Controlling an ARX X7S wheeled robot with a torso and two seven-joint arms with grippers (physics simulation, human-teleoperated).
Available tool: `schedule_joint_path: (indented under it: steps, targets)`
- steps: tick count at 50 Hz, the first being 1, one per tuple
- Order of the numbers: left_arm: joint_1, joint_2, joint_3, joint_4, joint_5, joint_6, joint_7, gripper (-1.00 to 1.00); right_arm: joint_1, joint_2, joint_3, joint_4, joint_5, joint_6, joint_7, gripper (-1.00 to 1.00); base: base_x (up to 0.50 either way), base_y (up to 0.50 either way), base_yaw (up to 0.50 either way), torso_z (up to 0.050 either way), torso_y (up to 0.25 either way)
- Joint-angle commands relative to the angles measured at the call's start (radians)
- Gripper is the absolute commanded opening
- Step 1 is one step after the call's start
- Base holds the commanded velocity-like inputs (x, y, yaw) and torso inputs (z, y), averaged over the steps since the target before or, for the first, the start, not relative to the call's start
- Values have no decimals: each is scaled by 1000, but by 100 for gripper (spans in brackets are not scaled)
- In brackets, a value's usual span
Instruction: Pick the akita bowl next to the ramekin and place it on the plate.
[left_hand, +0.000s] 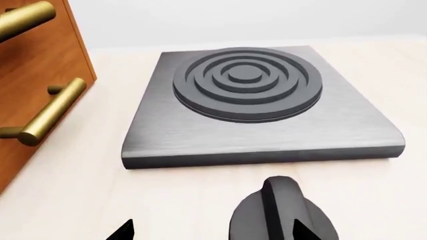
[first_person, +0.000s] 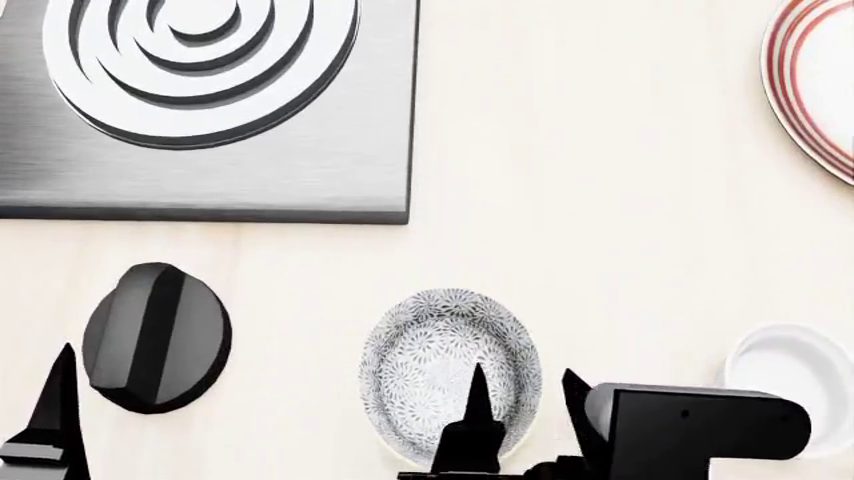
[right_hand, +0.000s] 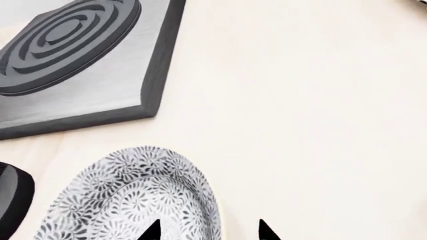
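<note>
Head view showed a pale cream countertop (first_person: 601, 200) filling the frame, matte, no seams visible. Left wrist view had a plain light wall (left_hand: 233, 20) behind the counter and a wooden cabinet front (left_hand: 33, 90) with two brass bar handles (left_hand: 47, 112) at the side.

Largest item: grey brushed-metal burner plate (first_person: 240, 150) with raised concentric rings, lying flat at far left of the head view. Just in front of it sat a black round knob (first_person: 156, 338) with a ridge across the top, apart from the burner edge.

Plate (first_person: 814, 85) with red rings was at far right, mostly cropped by the frame edge, well apart from everything else.

Akita bowl (first_person: 451, 360) sat upright near the front centre, between the knob and the ramekin (first_person: 801, 385); ramekin was to its right, near but not touching. Only one patterned bowl was in frame.

Right gripper (first_person: 527, 420) hung over the bowl's right rim, fingers spread: one tip over the bowl's inside, the other outside the rim; right wrist view matched. Contact with the rim couldn't be confirmed.

Left gripper (left_hand: 213, 232): two dark tips spread apart at the wrist frame edge, the right one over the knob, the left one over bare counter, pinching nothing.
</note>
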Motion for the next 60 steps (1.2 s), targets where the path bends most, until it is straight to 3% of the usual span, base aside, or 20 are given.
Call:
schedule_joint_path:
  steps: [1,20,43,60]
  targets:
    - [1,-3,5,-6,0,5,-1,100,-8,0,-6,7,-9,7,10,-100,0,0,0,0,0]
    - [2,-8,13,-10,4,12,-3,100,13,8,-7,-47,41,34,80,-100,0,0,0,0,-1]
    - [0,-19,8,-6,-10,15,-15,100,157,29,41,-100,430,51,320,-100,0,0,0,0,0]
    - [3,-23,14,-9,-6,22,-18,100,335,20,32,60,607,6,413,-100,0,0,0,0,0]
